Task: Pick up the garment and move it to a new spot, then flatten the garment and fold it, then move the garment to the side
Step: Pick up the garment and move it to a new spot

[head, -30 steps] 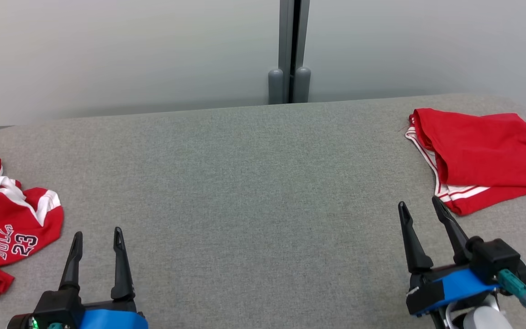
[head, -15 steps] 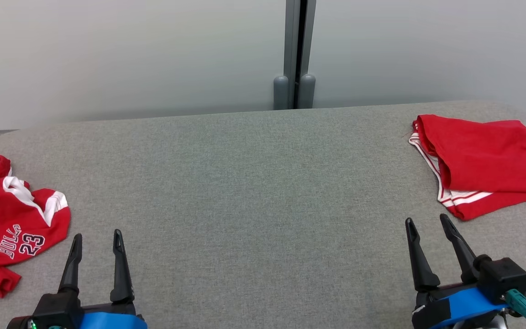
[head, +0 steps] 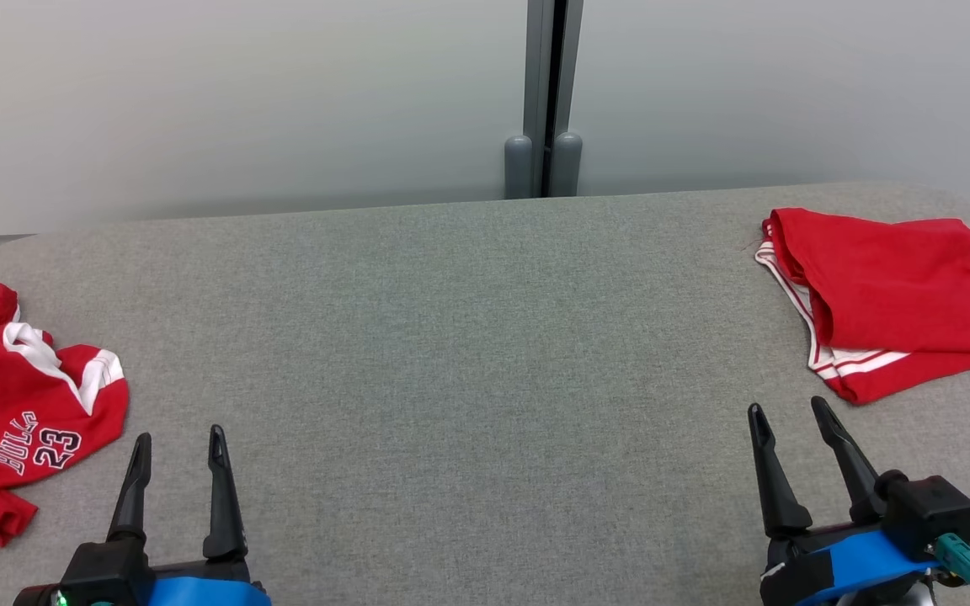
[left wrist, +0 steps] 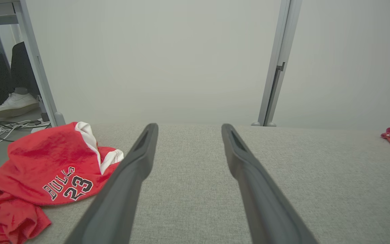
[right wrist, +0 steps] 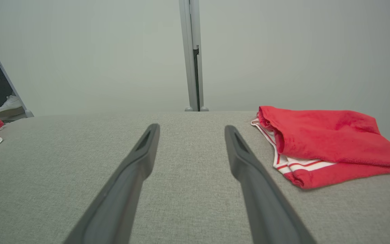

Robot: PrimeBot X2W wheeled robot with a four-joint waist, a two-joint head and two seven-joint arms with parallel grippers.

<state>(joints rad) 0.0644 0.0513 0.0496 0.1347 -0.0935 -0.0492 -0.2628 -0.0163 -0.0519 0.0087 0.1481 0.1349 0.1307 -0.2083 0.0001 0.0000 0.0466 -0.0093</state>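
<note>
A grey fabric table (head: 468, 353) is spread across the lower head view. Pale wall panels (head: 199, 101) are seen behind it, split at top centre by a grey post (head: 545, 76). At the left edge of the left wrist view, a white shoe (left wrist: 15, 104) and white cables (left wrist: 2, 128) are seen on the floor.

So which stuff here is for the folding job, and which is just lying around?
For the job: crumpled red jersey, probably next to fold; left claw, open; right claw, open; grey table.
Just lying about: folded red garment, looks already done; white shoe; cables on the floor.
</note>
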